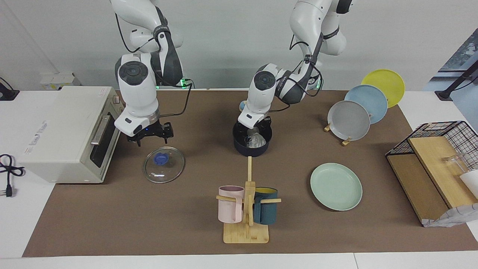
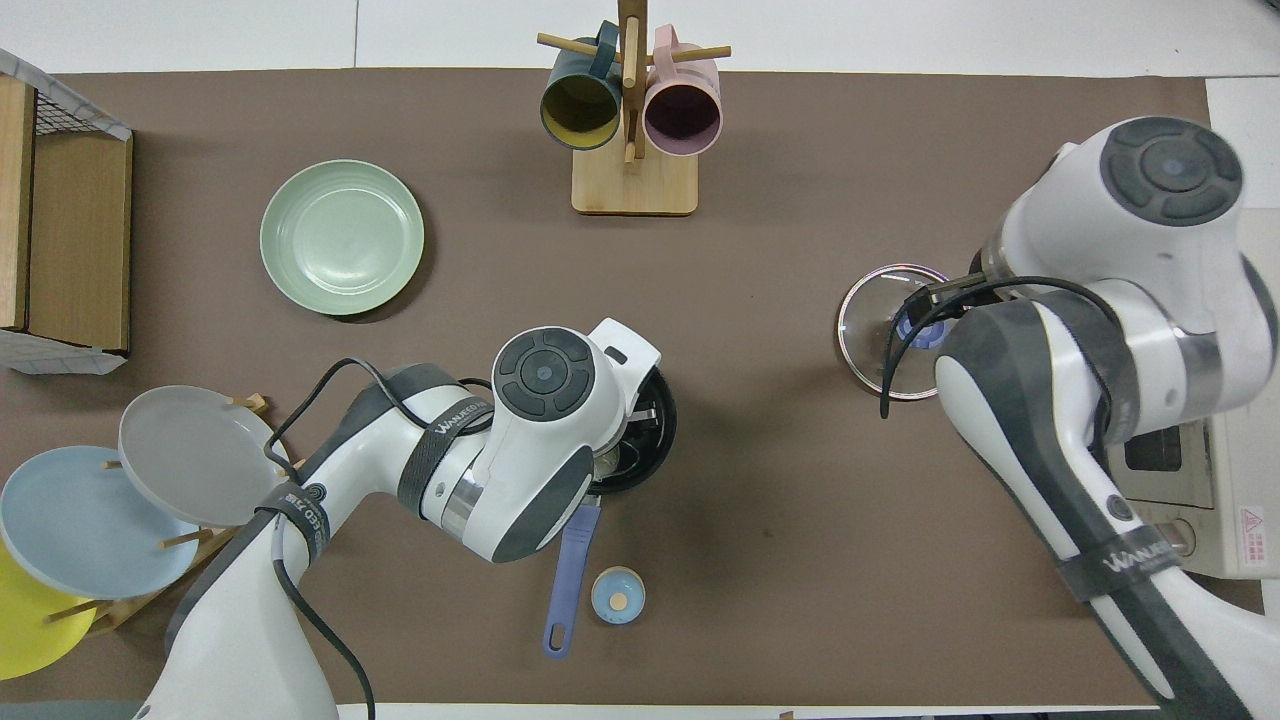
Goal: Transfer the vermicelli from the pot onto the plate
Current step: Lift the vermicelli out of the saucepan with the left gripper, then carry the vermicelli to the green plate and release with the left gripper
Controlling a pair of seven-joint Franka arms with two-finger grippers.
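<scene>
The dark navy pot stands mid-table, its blue handle pointing toward the robots. The whitish vermicelli lies inside it. My left gripper reaches down into the pot, right at the vermicelli; in the overhead view the hand covers most of the pot. The mint-green plate lies bare, farther from the robots than the pot and toward the left arm's end; it also shows in the overhead view. My right gripper hangs open and empty over the glass lid.
A mug rack with a pink and a teal mug stands farther out than the pot. A toaster oven is at the right arm's end. A rack holds grey, blue and yellow plates. There is a wire basket and a small blue cap.
</scene>
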